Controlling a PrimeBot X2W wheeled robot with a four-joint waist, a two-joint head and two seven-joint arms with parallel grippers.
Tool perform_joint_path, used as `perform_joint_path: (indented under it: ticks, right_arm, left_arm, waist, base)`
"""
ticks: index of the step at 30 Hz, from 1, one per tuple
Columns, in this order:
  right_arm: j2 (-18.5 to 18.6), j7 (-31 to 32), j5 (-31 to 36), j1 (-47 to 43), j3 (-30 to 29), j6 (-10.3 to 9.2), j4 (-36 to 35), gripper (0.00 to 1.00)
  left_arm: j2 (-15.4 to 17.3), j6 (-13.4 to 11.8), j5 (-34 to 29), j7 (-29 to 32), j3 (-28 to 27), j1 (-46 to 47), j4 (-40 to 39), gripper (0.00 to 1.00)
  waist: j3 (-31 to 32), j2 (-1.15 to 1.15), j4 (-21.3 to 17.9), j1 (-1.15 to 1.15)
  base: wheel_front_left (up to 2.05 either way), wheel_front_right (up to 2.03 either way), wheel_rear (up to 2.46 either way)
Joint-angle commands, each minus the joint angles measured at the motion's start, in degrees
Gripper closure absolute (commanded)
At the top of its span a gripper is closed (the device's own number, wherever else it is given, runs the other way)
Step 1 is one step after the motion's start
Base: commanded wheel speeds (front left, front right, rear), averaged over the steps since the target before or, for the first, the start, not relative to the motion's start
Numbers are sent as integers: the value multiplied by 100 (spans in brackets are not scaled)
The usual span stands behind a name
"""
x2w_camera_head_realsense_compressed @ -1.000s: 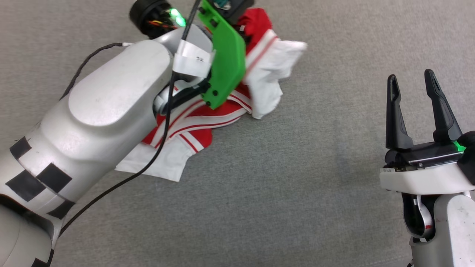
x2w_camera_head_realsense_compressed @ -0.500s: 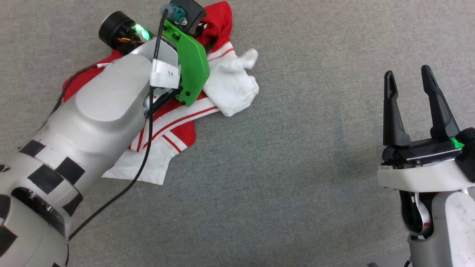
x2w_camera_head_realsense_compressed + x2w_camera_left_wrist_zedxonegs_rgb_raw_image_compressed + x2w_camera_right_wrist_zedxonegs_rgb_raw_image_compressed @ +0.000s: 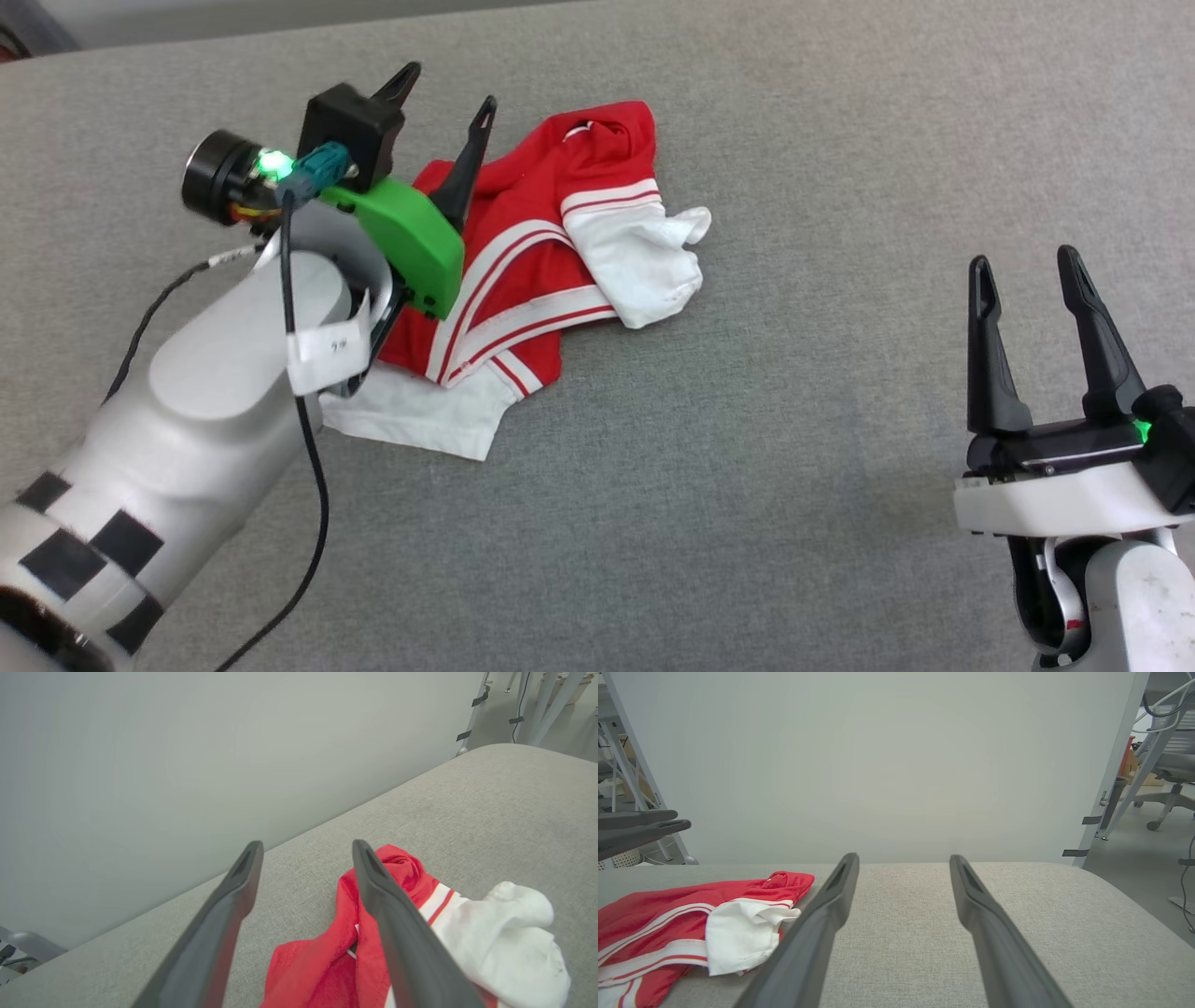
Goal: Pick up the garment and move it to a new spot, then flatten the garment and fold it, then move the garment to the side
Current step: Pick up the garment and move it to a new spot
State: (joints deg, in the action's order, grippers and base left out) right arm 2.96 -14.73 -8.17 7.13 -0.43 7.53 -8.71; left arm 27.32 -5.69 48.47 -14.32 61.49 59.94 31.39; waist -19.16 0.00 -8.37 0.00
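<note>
Garment (image 3: 523, 280) down on the grey surface (image 3: 747, 523), left of centre in the head view, lying in a rumpled red heap with its striped trim running across the folds. One white sleeve (image 3: 644, 271) flops out to the right, and a second white sleeve (image 3: 411, 420) pokes out at the near edge.

Left hand (image 3: 446, 86) sits over the heap's far left corner, fingers spread, nothing between them. Its green bracket (image 3: 411, 243) and black cable (image 3: 313, 485) cover part of the cloth. The left wrist view gives what the head view can't: the garment (image 3: 327, 975) lies under and beside the right finger of the left hand (image 3: 307, 845), with bare surface in the gap. The bunched sleeve (image 3: 509, 933) is off to the right.

Right hand (image 3: 1022, 261) is well apart at the lower right, fingers wide and empty, upright over bare cloth. The right wrist view looks between the fingers of the right hand (image 3: 903, 858) along the surface, and shows the garment (image 3: 668, 914) low and flat at the left. The left hand (image 3: 682, 817) hangs clear above it (a height the head view hides).

Beyond the surface's far edge stands a pale wall (image 3: 878, 765), with an office chair (image 3: 1167, 770) at the right.
</note>
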Motion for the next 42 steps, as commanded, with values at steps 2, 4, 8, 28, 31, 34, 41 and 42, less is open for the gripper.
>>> perform_joint_path:
  ticks: [2,4,8,28,31,34,41,42]
  right_arm:
    - [2,-27,73,-152,-20,-4,18,0]
    - [21,-27,81,-235,-26,-4,24,0]
    - [56,-27,84,-366,-51,-4,36,0]
    - [92,-27,-49,-1055,94,-4,454,0]
    - [98,-27,-69,-1162,128,-4,552,0]
    - [97,-27,-79,-1256,143,-4,621,0]
    - [90,-27,-103,-1449,153,-4,779,0]
    - [94,-27,-104,-1470,156,-4,796,0]
  left_arm:
    - [193,-397,-100,-59,-254,-477,-404,0]
    - [335,-761,-286,-63,-655,-886,-925,0]
    - [493,-1409,-773,-66,-1588,-1932,-1802,0]
    - [-955,-922,-2786,-67,-4672,-5763,-2899,0]
    - [-1193,-675,-3016,-67,-4873,-6010,-2819,0]
    - [-1383,-498,-3225,-67,-5046,-6175,-2783,0]
    - [-1780,-187,-3591,-67,-5382,-6425,-2666,0]
    - [-1832,-141,-3640,-67,-5417,-6443,-2651,0]
  waist:
    - [536,0,461,0]
    - [628,0,540,0]
    - [801,0,671,0]
    - [1589,0,929,0]
    - [1674,0,934,0]
    - [1734,0,933,0]
    - [1834,0,958,0]
    - [1842,0,965,0]
  base:
    - [0,0,0]
    - [0,0,0]
    - [0,0,0]
    - [0,0,0]
    - [0,0,0]
    - [0,0,0]
    - [0,0,0]
    - [0,0,0]
